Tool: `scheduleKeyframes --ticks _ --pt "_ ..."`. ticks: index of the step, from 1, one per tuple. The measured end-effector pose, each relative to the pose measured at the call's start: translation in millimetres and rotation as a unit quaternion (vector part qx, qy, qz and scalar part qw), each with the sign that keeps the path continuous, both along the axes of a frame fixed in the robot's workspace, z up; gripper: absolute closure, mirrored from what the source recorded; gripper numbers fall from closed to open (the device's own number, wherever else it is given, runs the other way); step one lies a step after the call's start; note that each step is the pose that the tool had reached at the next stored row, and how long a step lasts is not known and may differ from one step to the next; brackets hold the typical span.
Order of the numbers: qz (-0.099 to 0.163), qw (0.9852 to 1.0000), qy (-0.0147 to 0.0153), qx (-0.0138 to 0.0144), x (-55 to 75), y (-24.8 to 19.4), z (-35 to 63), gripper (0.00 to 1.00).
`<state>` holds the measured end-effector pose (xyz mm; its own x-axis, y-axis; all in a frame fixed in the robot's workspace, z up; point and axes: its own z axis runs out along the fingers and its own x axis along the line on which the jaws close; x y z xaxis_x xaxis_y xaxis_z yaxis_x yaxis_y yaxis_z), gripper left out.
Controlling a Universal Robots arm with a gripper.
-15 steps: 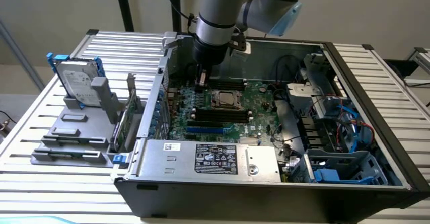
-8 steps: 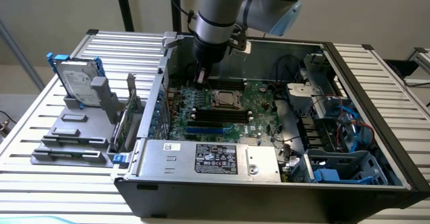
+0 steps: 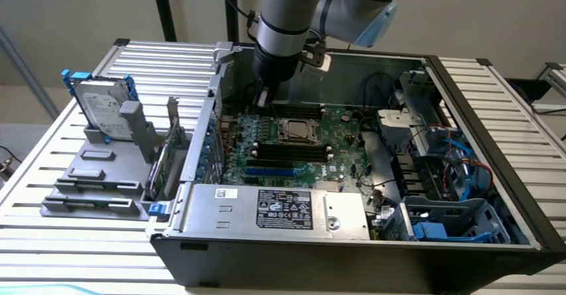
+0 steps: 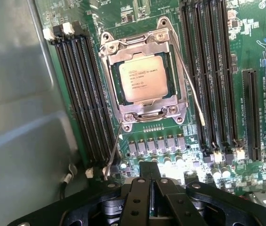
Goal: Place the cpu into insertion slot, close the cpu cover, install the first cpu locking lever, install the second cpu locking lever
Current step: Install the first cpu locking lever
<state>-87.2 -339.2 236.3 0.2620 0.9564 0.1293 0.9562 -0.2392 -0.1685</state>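
Note:
The cpu lies silvery face up in the insertion slot on the green board. The cpu cover lies flat over it, framing the chip through its window. Two thin wire locking levers stand free of the socket: one lever runs along one side, the other lever slants off from a corner towards my fingers. My gripper is shut with nothing in it, a short way from the socket's edge. In the exterior view my gripper hangs over the board just beyond the socket, towards that view's left.
Long black memory slots flank the socket on both sides. The grey case wall stands close beside them. A grey power-supply box sits at the case front, a blue drive cage to its right. A hard drive stands outside the case.

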Motion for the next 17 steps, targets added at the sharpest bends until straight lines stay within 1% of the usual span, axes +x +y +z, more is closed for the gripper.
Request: scheduleKeyframes --ticks 3,7,11,17 --pt "-0.017 0.9998 0.0008 0.0027 -0.2 0.0 0.0 0.89" --pt "-0.039 0.9992 0.0025 0.0064 -0.8 0.0 0.0 0.89" --pt "-0.051 0.9986 0.0070 0.0106 -2.5 0.0 0.0 0.89" --pt "-0.065 0.9976 0.0147 0.0199 -5.8 0.0 0.2 0.89"
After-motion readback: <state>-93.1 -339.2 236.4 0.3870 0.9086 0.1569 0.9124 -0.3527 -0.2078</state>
